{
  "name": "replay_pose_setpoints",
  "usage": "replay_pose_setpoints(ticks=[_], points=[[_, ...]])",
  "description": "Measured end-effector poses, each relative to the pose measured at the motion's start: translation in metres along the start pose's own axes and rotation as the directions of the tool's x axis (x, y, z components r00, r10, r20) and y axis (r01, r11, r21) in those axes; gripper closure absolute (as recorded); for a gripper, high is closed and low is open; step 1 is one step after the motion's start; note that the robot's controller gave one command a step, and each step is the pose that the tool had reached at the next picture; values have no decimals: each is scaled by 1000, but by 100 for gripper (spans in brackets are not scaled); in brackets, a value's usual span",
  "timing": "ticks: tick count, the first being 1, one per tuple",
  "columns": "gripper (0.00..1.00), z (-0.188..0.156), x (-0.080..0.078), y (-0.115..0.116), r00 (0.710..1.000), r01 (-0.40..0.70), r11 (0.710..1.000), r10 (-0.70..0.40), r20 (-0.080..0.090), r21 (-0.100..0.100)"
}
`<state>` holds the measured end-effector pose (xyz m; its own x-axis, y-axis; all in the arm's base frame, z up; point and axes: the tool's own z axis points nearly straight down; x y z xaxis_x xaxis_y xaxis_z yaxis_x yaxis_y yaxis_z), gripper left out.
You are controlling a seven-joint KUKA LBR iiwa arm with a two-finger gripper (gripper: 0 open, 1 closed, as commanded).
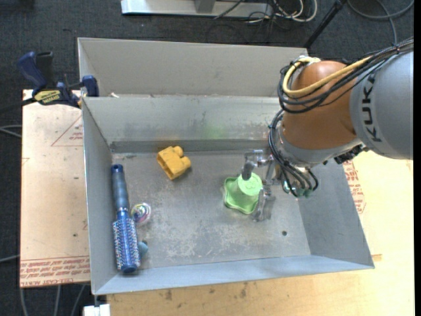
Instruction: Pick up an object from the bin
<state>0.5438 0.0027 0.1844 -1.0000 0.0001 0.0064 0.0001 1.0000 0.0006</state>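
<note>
Dark grey carpet floor (39,18) beyond & left of gripper (255,192). Pale metal stand foot (197,4) lies on it, well beyond gripper; loose black cables (289,2) just right of that foot. Light even, soft.

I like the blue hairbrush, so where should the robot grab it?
Probably by its slim handle, coming straight down and pinching across it. The blue hairbrush lies flat beside the bin's wall, and its bristly head is wider.

Pale green toy (241,194), yellow block (173,161), blue hairbrush (123,222) (bristles flecked white), grey bin (197,242).
</note>
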Motion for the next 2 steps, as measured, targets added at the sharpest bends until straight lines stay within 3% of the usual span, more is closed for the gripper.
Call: replay_pose_setpoints(ticks=[1, 2], points=[[0, 46, -52, -64, 989, 148, 989, -148, 8, 3], [0, 113, -61, -11, 935, 354, 935, -354, 8, 4]])
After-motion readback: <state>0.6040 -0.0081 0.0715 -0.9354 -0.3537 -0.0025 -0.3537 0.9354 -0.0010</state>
